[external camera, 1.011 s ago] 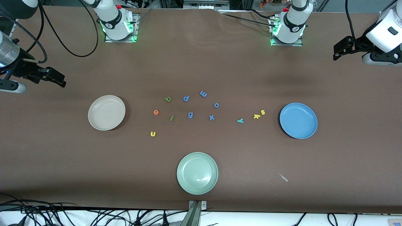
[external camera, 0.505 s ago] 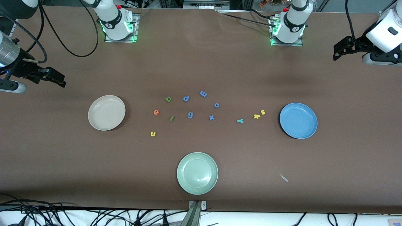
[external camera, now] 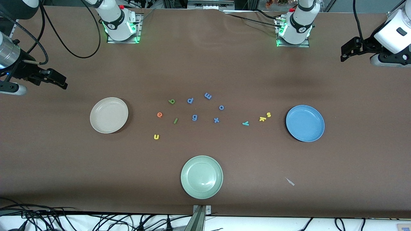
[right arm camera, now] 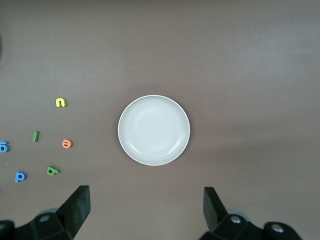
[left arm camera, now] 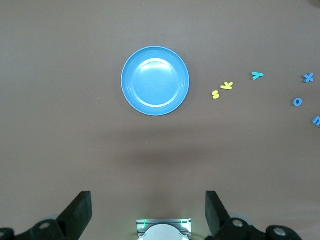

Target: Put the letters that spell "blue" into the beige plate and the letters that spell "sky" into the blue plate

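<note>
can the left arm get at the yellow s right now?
Probably yes. The left gripper hangs open high over the blue plate's end of the table, and the yellow s lies flat beside the yellow k, which sits close and may crowd the fingers.

1. The left gripper (left arm camera: 148, 210) shows only its two dark fingertips; the picture's edge cuts the rest
2. The right gripper (right arm camera: 145, 207) likewise
3. A blue letter (left arm camera: 316, 120) is cut mid-shape, unreadable

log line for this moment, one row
stage: not started | left gripper: open, high over blue plate | right gripper: open, high over beige plate | letters: all on table
</note>
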